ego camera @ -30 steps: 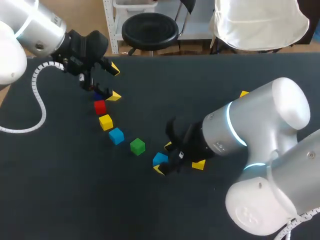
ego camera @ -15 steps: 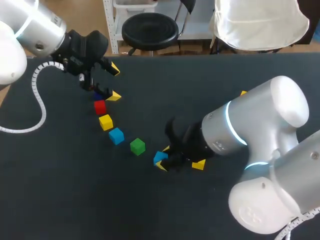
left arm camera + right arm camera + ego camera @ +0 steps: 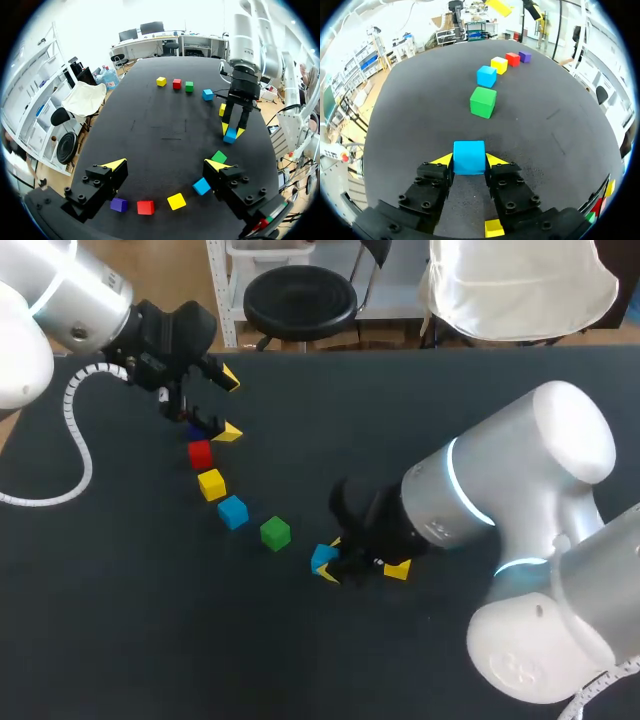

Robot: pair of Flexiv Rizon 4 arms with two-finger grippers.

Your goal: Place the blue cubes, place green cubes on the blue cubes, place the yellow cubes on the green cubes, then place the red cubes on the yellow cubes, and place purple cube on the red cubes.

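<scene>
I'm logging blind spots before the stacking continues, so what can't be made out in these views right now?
Head view: purple cube mostly hidden under the left gripper.
Head view: far row of cubes hidden behind the right arm; only the left wrist view shows all of it.
Right wrist view: yellow cube partly covered by the right gripper.
Any view: whether the gripped blue cube is lifted or resting on the table.
</scene>
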